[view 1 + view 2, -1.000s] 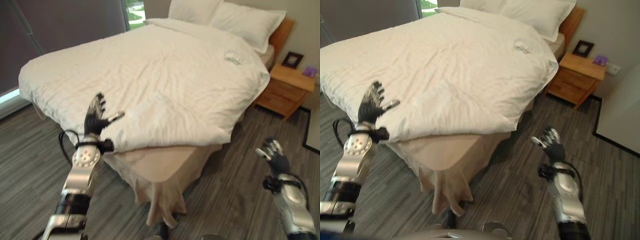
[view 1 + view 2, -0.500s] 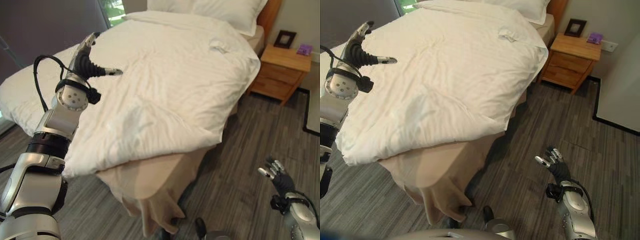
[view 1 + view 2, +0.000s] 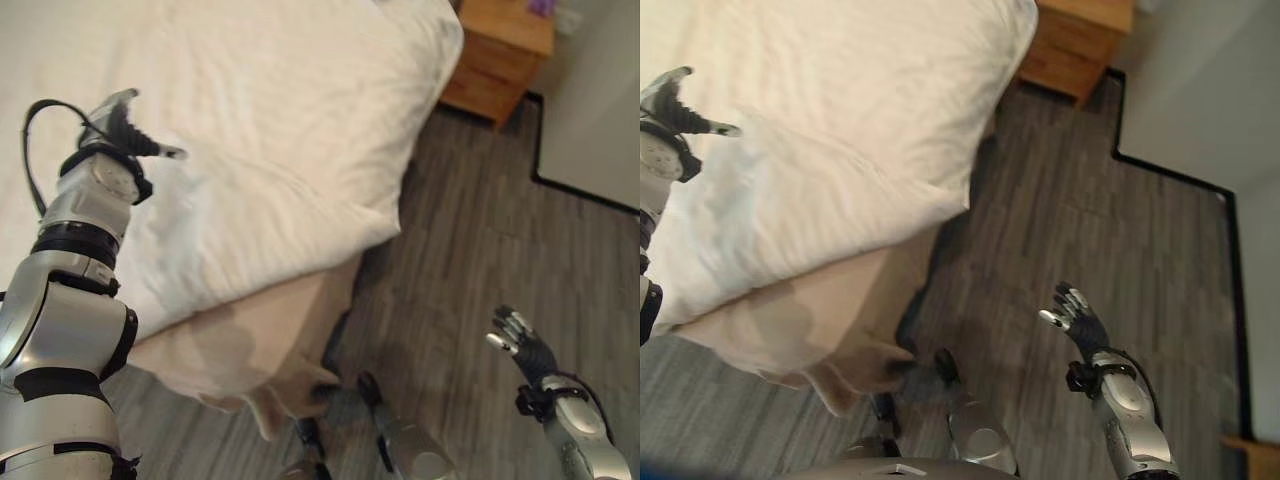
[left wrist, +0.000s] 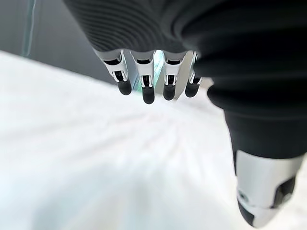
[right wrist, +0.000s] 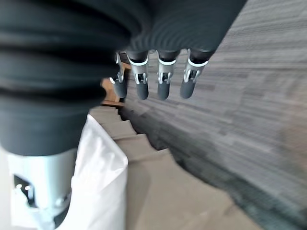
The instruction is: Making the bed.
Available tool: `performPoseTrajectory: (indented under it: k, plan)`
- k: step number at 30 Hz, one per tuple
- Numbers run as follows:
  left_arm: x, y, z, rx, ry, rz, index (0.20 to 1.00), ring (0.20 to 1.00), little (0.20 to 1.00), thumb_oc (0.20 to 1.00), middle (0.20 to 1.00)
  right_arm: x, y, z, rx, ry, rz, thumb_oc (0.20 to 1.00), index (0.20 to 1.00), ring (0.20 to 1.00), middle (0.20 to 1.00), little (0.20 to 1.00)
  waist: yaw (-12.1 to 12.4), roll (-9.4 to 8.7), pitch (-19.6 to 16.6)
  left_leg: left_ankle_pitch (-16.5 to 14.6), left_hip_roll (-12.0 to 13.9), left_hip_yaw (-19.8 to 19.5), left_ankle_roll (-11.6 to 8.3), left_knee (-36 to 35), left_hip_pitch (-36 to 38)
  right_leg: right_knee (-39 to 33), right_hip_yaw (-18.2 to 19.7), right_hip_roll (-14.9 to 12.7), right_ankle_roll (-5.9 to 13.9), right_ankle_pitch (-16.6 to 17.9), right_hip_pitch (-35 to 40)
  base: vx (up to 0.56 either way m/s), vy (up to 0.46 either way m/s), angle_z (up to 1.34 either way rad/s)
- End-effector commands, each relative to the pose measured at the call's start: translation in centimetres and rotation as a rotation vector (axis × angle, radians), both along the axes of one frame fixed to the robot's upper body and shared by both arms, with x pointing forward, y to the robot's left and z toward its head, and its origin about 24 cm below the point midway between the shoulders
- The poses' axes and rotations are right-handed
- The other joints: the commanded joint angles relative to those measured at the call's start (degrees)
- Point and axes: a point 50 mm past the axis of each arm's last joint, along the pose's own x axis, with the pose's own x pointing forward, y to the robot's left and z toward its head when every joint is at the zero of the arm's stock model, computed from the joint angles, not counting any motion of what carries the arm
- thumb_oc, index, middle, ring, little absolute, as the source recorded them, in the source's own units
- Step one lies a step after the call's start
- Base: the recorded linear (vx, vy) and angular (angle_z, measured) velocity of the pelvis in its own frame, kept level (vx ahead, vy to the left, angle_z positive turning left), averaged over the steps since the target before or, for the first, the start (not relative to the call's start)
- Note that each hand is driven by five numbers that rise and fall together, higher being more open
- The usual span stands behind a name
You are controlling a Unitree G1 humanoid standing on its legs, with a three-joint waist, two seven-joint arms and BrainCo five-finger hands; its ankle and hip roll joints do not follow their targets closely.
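Observation:
A white duvet [image 3: 260, 120] covers the bed, its near corner hanging over a beige bed skirt [image 3: 250, 350]. My left hand [image 3: 118, 128] is raised over the duvet near the corner, fingers straight and thumb out, holding nothing; its fingers [image 4: 148, 88] hover above white cloth. My right hand [image 3: 525, 345] hangs open over the floor, well to the right of the bed. Past its straight fingers [image 5: 163, 86] I see the duvet corner [image 5: 103, 163] and the bed skirt.
A wooden nightstand [image 3: 500, 55] stands at the bed's far right side. Grey wood-look floor [image 3: 470, 230] lies between the bed and a pale wall [image 3: 600, 90] with a dark baseboard on the right.
The camera has swung down and to the right, so the pillows and window have left the picture. My left hand stays raised over the duvet; the right hand stays open over the floor.

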Motion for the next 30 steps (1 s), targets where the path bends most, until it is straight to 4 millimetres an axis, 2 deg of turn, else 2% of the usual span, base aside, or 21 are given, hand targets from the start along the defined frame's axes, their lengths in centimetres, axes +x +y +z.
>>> performPoseTrajectory:
  k: [1, 2, 4, 5, 6, 7, 10, 12, 14, 15, 17, 18, 21, 23, 24, 25, 26, 27, 28, 29, 30]
  plan:
    - [-1.0, 1.5, 2.3, -0.069, -0.115, 0.049, 1.0, 1.0, 1.0, 1.0, 1.0, 2.3, -1.3, 3.6, -0.023, -0.178, -0.03, 1.0, 1.0, 1.0, 1.0, 1.0, 1.48, -0.31, 2.87, 0.69, 1.73, 4.17, -1.82, 0.55, -0.05, 0.17, 0.18, 1.65, 5.4, 4.56, -1.51, -0.09, 0.009, -0.23]
    - [-1.4, 2.2, 0.9, -0.145, -0.105, 0.076, 1.0, 1.0, 1.0, 1.0, 1.0, 2.5, -0.8, 3.7, 0.002, -0.19, -0.024, 1.0, 1.0, 1.0, 1.0, 1.0, 1.31, -1.31, 3.44, 0.78, 1.87, 5.01, -1.87, 0.55, -1.22, 0.17, 0.51, 2.07, 5.61, 5.03, -2.98, -0.06, 0.004, -0.34]
    - [-1.5, 2.5, 0.4, -0.138, -0.079, 0.09, 1.0, 1.0, 1.0, 1.0, 1.0, 2.4, -0.5, 3.7, 0.013, -0.194, -0.018, 1.0, 1.0, 1.0, 1.0, 1.0, 1.21, -1.72, 3.49, 0.72, 1.94, 5.37, -1.89, 0.55, -1.63, 0.17, 0.71, 2.25, 5.66, 5.3, -3.62, -0.01, -0.012, -0.35]
    - [-1.7, 2.9, -0.6, -0.146, -0.038, 0.11, 0.799, 0.799, 0.799, 0.799, 0.799, 2.4, -0.3, 3.6, 0.018, -0.194, -0.012, 1.0, 1.0, 1.0, 1.0, 1.0, 1.12, -2.14, 3.66, 0.64, 2.06, 5.66, -1.89, 0.55, -1.9, 0.17, 0.74, 2.42, 5.84, 5.4, -4.1, 0.01, -0.015, -0.28]
    - [-1.7, 2.8, -1.2, -0.154, -0.022, 0.113, 0.2, 0.2, 0.2, 0.2, 0.2, 2.3, -0.1, 3.6, 0.018, -0.192, -0.006, 1.0, 1.0, 1.0, 1.0, 1.0, 1.12, -2.33, 3.62, 0.53, 2.11, 5.89, -1.94, 0.55, -1.96, 0.17, 0.9, 2.52, 5.83, 5.55, -4.33, 0.04, -0.005, -0.17]
    - [-1.6, 2.7, -2.4, -0.179, 0.004, 0.113, 0.2, 0.2, 0.2, 0.2, 0.2, 2.0, -0.1, 3.4, 0.025, -0.187, -0.009, 1.0, 1.0, 1.0, 1.0, 1.0, 1.38, -2.55, 3.68, 0.32, 2.07, 6.1, -1.91, 0.55, -1.69, 0.17, 0.87, 2.53, 5.88, 5.49, -4.37, 0.04, -0.007, -0.12]
    - [-1.6, 2.7, -2.7, -0.209, -0.007, 0.112, 0.2, 0.2, 0.2, 0.2, 0.2, 1.7, -0.1, 3.3, 0.03, -0.181, -0.008, 1.0, 1.0, 1.0, 1.0, 1.0, 1.67, -2.61, 3.51, -0.07, 2.09, 6.22, -1.9, 0.55, -0.97, 0.17, 0.79, 2.52, 5.85, 5.16, -3.95, 0.04, 0.001, -0.12]
    - [-1.5, 2.6, -2.1, -0.242, -0.062, 0.097, 0.2, 0.2, 0.2, 0.2, 0.2, 1.5, -0.1, 2.9, 0.033, -0.169, -0.011, 1.0, 1.0, 1.0, 1.0, 1.0, 2.14, -2.28, 3.27, -0.42, 2.09, 6.16, -1.94, 0.55, -0.23, 0.17, 0.53, 2.39, 5.84, 4.75, -3.24, 0.04, -0.007, -0.06]
    - [-1.3, 2.0, -0.1, -0.231, -0.151, 0.049, 0.2, 0.2, 0.2, 0.2, 0.2, 1.3, -0.2, 2.6, 0.024, -0.154, -0.001, 1.0, 1.0, 1.0, 1.0, 1.0, 2.92, -1.36, 2.75, -0.86, 1.97, 5.68, -1.97, 0.55, 1.04, 0.17, -0.25, 2.11, 5.78, 3.95, -2.11, 0.03, -0.012, -0.06]
    - [-1.3, 2.0, -0.1, -0.231, -0.151, 0.049, 0.2, 0.2, 0.2, 0.2, 0.2, 1.3, -0.2, 2.6, 0.024, -0.154, -0.001, 1.0, 1.0, 1.0, 1.0, 1.0, 2.91, -1.36, 2.81, -0.87, 1.97, 5.66, -1.97, 0.55, 1.1, 0.17, -0.27, 2.1, 5.78, 3.93, -2.04, 0.04, -0.013, -0.04]
    - [-1.0, 0.8, 1.8, -0.179, -0.212, -0.039, 0.2, 0.2, 0.2, 0.2, 0.2, 1.4, -0.4, 2.7, 0.011, -0.149, 0.007, 1.0, 1.0, 1.0, 1.0, 1.0, 4.15, 0.21, 2.59, -1.03, 1.61, 4.63, -1.95, 0.55, 2.39, 0.17, -1.49, 1.44, 5.56, 2.91, -0.18, 0.04, -0.014, 0.04]
    - [-1.0, 0.8, 1.8, -0.179, -0.212, -0.039, 0.2, 0.2, 0.2, 0.2, 0.2, 1.4, -0.4, 2.7, 0.011, -0.149, 0.007, 1.0, 1.0, 1.0, 1.0, 1.0, 4.13, 0.2, 2.66, -1.04, 1.61, 4.6, -1.95, 0.55, 2.45, 0.17, -1.52, 1.44, 5.56, 2.89, -0.11, 0.03, -0.003, 0.13]
    - [-0.8, -2.5, 3.2, 0.045, -0.171, -0.232, 0.2, 0.2, 0.2, 0.2, 0.2, 1.5, -1.6, 2.5, -0.027, -0.13, -0.027, 1.0, 1.0, 1.0, 1.0, 1.0, 6.97, 3.11, 3.05, -1.33, 0.8, 2.44, -1.85, 0.55, 4.63, 0.17, -4.02, -0.03, 5.09, 1.5, 3.53, 0.07, -0.01, 0.21]
    - [-1.1, -3.1, 2.2, 0.117, -0.12, -0.273, 0.2, 0.2, 0.2, 0.2, 0.2, 1.5, -2.0, 2.3, -0.037, -0.118, -0.041, 1.0, 1.0, 1.0, 1.0, 1.0, 7.74, 3.53, 2.96, -1.2, 0.61, 1.87, -1.87, 0.55, 5.2, 0.17, -4.68, -0.34, 4.88, 1.23, 4.42, 0.04, -0.026, 0.45]
    - [-1.5, -3.8, 0.8, 0.182, -0.065, -0.318, 0.2, 0.2, 0.2, 0.2, 0.2, 1.4, -2.3, 2.2, -0.044, -0.113, -0.06, 1.0, 1.0, 1.0, 1.0, 1.0, 8.74, 3.86, 3.12, -1.53, 0.43, 1.21, -1.82, 0.55, 6.09, 0.17, -5.29, -0.56, 4.72, 0.65, 5.73, 0.04, -0.035, 0.46]
    - [-2.6, -4.8, -2.6, 0.249, 0.032, -0.389, 0.2, 0.2, 0.2, 0.2, 0.2, 1.1, -2.8, 1.8, -0.047, -0.1, -0.1, 1.0, 1.0, 1.0, 1.0, 1.0, 10.42, 3.93, 3.09, -1.5, 0.21, 0.41, -1.87, 0.55, 6.78, 0.29, -6.22, -0.85, 4.46, 0.14, 6.83, 0.04, -0.034, 0.35]
    - [-3.0, -4.6, -2.9, 0.243, 0.036, -0.382, 0.2, 0.2, 0.2, 0.2, 0.2, 1.1, -2.8, 1.8, -0.054, -0.097, -0.092, 1.0, 1.0, 1.0, 1.0, 1.0, 9.94, 4.18, 3.06, -1.55, 0.22, 0.37, -1.88, 0.55, 7.0, 0.26, -6.26, -0.85, 4.46, 0.1, 7.07, 0.03, -0.028, 0.3]
    - [-4.2, -5.3, -6.7, 0.282, 0.172, -0.442, 0.2, 0.2, 0.2, 0.2, 0.2, 0.9, -3.3, 1.6, -0.054, -0.092, -0.131, 1.0, 1.0, 1.0, 1.0, 1.0, 11.38, 4.34, 3.26, -2.01, 0.2, -0.15, -1.81, 0.55, 8.01, 0.37, -6.96, -1.0, 4.35, -0.55, 8.32, 0.05, -0.005, 0.33]
    - [-7.1, -4.9, -12.8, 0.207, 0.371, -0.471, 0.2, 0.2, 0.2, 0.2, 0.2, 0.7, -3.6, 1.3, -0.054, -0.08, -0.152, 1.0, 1.0, 1.0, 1.0, 1.0, 12.28, 4.58, 2.83, -2.43, 0.15, -0.27, -1.75, 0.55, 9.48, 0.26, -7.14, -1.01, 4.05, -0.95, 9.95, 0.04, -0.011, 0.29]
    - [-7.3, -4.8, -12.9, 0.204, 0.372, -0.467, 0.2, 0.2, 0.2, 0.2, 0.2, 0.7, -3.5, 1.3, -0.055, -0.079, -0.148, 1.0, 1.0, 1.0, 1.0, 1.0, 12.06, 4.57, 2.7, -2.16, 0.14, -0.2, -1.78, 0.55, 9.31, 0.21, -7.07, -1.02, 4.0, -0.69, 9.78, 0.04, -0.01, 0.16]
    - [-9.2, -4.5, -17.1, 0.105, 0.509, -0.464, 0.2, 0.2, 0.2, 0.2, 0.2, 0.7, -3.6, 1.3, -0.059, -0.073, -0.151, 1.0, 1.0, 1.0, 1.0, 1.0, 12.34, 4.64, 2.37, -2.42, 0.12, -0.13, -1.74, 0.55, 10.06, 0.17, -7.06, -1.02, 3.93, -0.95, 10.53, 0.05, -0.01, 0.11]
